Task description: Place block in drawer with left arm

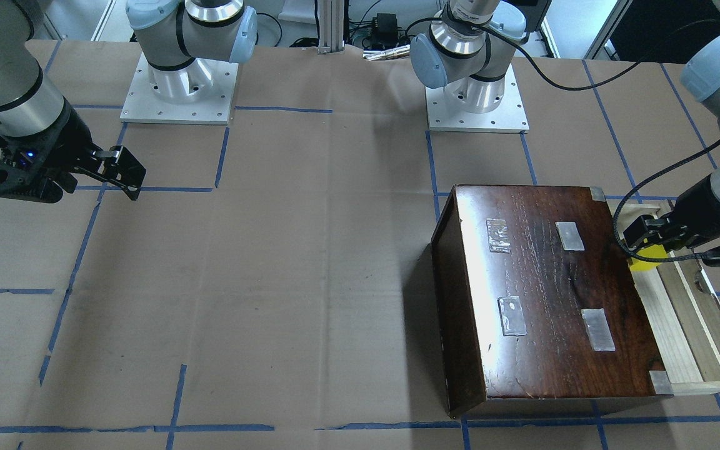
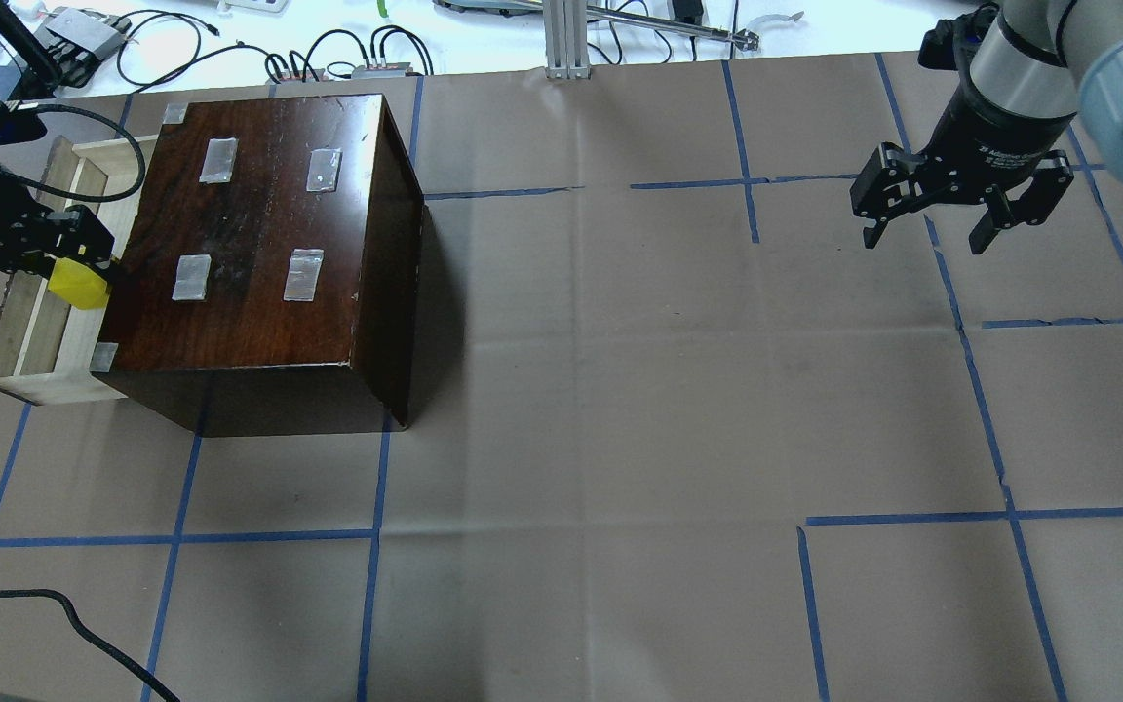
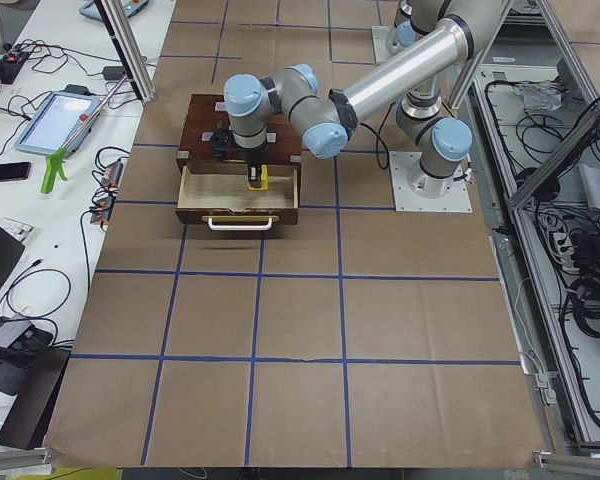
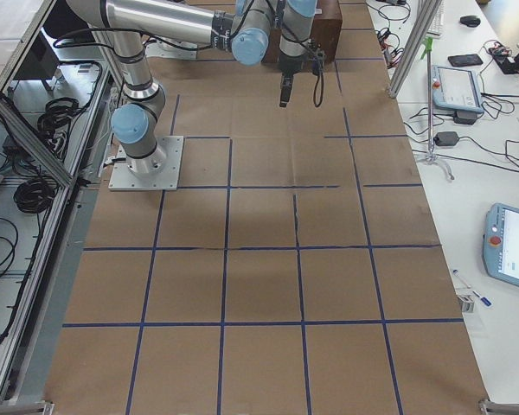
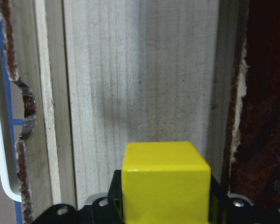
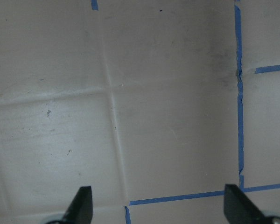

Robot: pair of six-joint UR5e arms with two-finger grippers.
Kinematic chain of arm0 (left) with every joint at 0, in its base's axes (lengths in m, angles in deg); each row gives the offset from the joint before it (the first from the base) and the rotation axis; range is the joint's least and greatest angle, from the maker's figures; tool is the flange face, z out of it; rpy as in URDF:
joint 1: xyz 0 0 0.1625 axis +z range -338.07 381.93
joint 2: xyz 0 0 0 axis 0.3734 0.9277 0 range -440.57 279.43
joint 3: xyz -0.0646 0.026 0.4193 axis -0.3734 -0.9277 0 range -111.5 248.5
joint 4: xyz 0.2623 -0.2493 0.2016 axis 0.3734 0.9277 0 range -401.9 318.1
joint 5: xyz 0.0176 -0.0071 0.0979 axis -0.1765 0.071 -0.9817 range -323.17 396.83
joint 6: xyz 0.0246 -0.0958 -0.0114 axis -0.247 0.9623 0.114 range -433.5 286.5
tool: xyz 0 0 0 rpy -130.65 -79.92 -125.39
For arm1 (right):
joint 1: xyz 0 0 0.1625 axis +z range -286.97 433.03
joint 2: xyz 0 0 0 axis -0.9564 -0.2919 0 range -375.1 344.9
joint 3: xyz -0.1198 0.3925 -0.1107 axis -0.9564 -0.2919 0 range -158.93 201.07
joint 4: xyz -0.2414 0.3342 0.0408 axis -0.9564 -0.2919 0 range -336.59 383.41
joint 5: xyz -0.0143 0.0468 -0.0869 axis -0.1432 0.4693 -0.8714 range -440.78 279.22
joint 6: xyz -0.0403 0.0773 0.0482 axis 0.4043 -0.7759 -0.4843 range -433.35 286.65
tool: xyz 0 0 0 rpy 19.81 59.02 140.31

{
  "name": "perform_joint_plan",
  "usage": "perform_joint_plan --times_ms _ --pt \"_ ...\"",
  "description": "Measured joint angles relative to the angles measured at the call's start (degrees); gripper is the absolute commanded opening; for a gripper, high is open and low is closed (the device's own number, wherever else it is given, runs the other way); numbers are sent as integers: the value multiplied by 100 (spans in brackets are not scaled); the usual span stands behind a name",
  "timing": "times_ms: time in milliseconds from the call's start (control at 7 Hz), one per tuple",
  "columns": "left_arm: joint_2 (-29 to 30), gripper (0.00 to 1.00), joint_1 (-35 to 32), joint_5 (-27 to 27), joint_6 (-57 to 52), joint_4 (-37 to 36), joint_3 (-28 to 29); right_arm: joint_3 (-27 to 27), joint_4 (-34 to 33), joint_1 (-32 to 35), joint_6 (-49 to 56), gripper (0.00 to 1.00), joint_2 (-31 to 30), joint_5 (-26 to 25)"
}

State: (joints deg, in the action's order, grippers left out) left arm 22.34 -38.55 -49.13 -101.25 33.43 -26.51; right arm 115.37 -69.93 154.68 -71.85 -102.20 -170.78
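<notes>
Block hidden parts: in the left wrist view the bottom of the block [image 5: 165, 182] is cut off by the picture edge. In the front-facing view only a small yellow corner shows under the black fingers and the cable [image 1: 647, 253].
Left gripper: the left gripper [image 2: 74, 261] is closed on the block, one finger on each side. Most of each finger is out of the wrist picture.
Contact with the floor: I cannot tell if the block touches the drawer floor or hangs a little above it.
Drawer: the drawer [image 2: 35, 327] is pulled out of the wooden box [image 2: 259, 224]. In the front-facing view the gripper hides part of its outer end, and in the exterior right view it is hidden.
Block look: a small bright yellow cube with smooth, plain faces and slightly rounded edges.
Block place: over the pale wood floor of the drawer, just beside the front edge of the box, well apart from the white handle [image 5: 0, 116].
Right gripper: the right gripper [image 2: 924, 239] has its fingers spread wide with nothing between them. It hangs over the brown paper table [image 2: 620, 439], well apart from the box.
</notes>
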Motion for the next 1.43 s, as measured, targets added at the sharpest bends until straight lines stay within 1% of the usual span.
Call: perform_joint_plan --times_ms 143,286,429,1000,1429 --pt "0 73 6 -1 -2 -96 -83 -1 0 0 0 100 0 0" --pt "1 92 12 1 -3 -155 -116 -4 0 0 0 100 0 0" --pt "1 98 17 7 -1 -226 -126 -5 0 0 0 100 0 0" --pt "-168 99 26 -38 14 -265 42 1 0 0 0 100 0 0" --pt "-482 99 -13 -300 120 -161 63 1 0 0 0 100 0 0"
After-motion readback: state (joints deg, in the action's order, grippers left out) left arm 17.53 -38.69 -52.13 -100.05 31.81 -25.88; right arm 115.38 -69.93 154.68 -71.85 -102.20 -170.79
